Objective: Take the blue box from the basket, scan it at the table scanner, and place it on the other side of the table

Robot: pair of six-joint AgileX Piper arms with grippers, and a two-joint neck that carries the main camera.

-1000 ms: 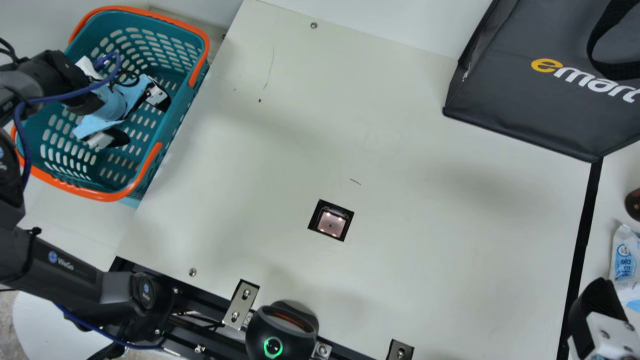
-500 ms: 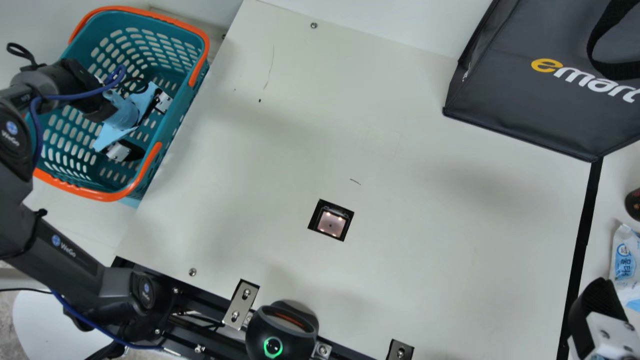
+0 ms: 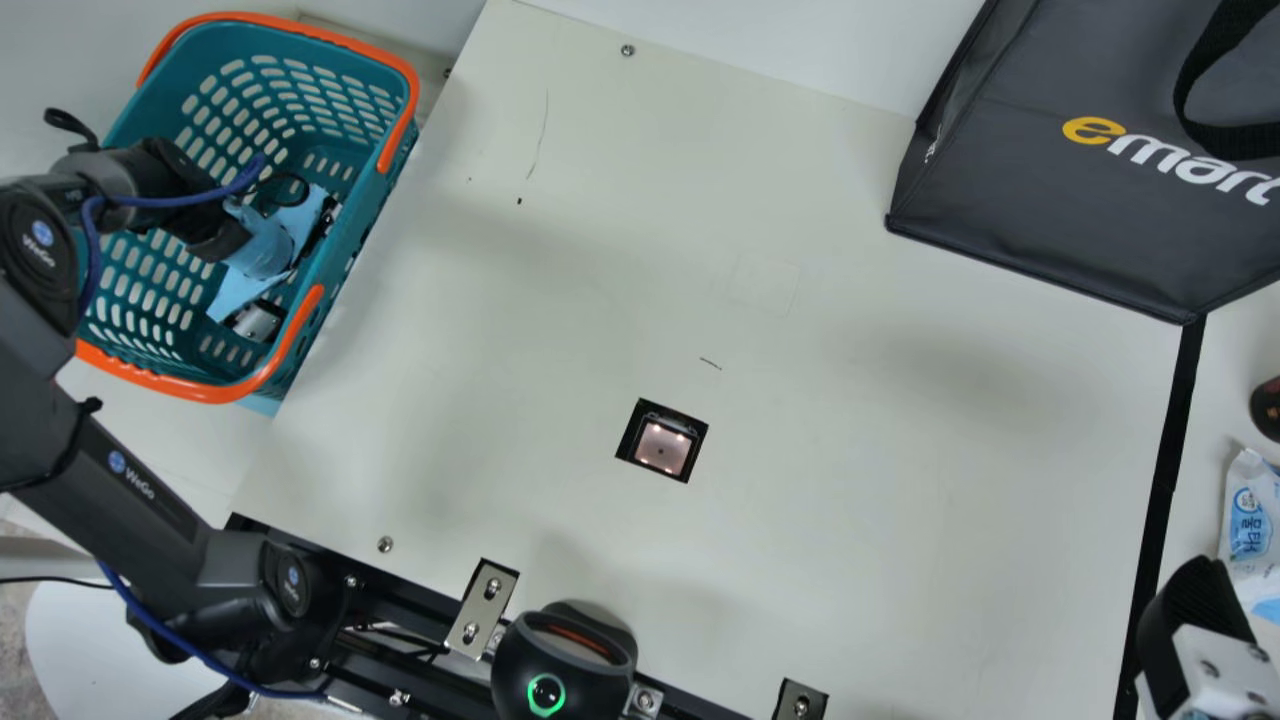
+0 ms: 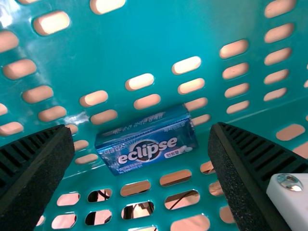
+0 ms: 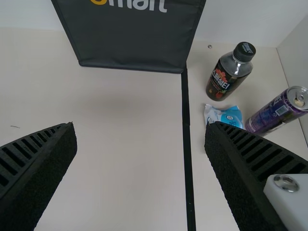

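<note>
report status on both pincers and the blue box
Left pincer open, inside basket. Right pincer open, empty. Blue box lying in basket, ungripped. Nothing seen blocking it.

Left pincer (image 3: 288,268): inside basket (image 3: 290,28). Obstacle: basket wall (image 3: 347,262), close beside the pincer, desk (image 3: 600,250) side. Clearance: gap between its fingers (image 4: 36,168). Beyond that wall, open desk extends to the dark bag (image 3: 1030,210).
</note>
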